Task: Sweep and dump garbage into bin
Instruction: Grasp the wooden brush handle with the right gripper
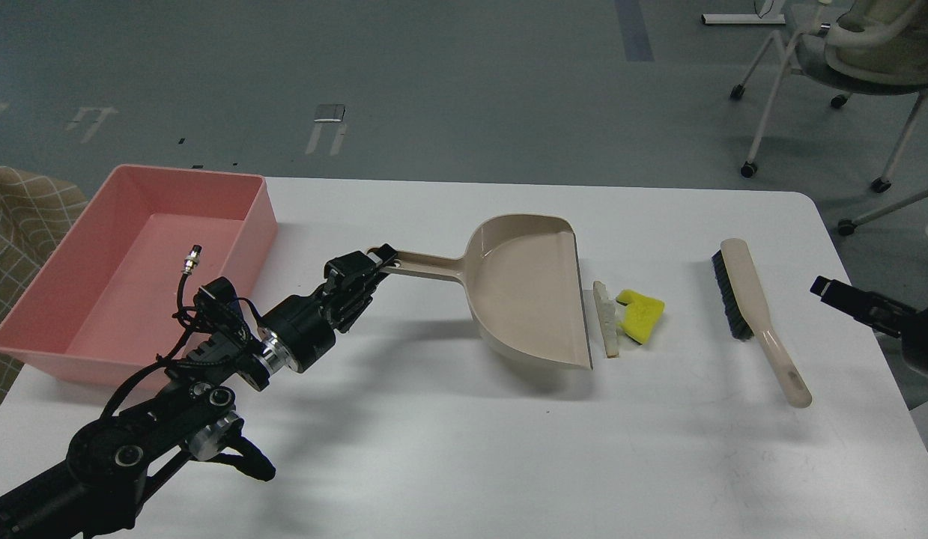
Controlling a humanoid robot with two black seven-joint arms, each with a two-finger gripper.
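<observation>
My left gripper [368,268] is shut on the handle of the beige dustpan [527,288], whose open lip faces right, just left of the garbage. The garbage is a thin white slice with a tan edge [604,318] and a bright yellow notched chunk [641,314], lying side by side on the white table [464,449]. The pink bin [145,262] stands at the table's left. A beige brush with black bristles [756,314] lies to the right of the garbage. My right gripper [834,290] enters at the right edge, seen dark and from the side, right of the brush.
An office chair [845,67] stands on the floor behind the table's right corner. A checked cloth [22,217] shows at the far left beside the bin.
</observation>
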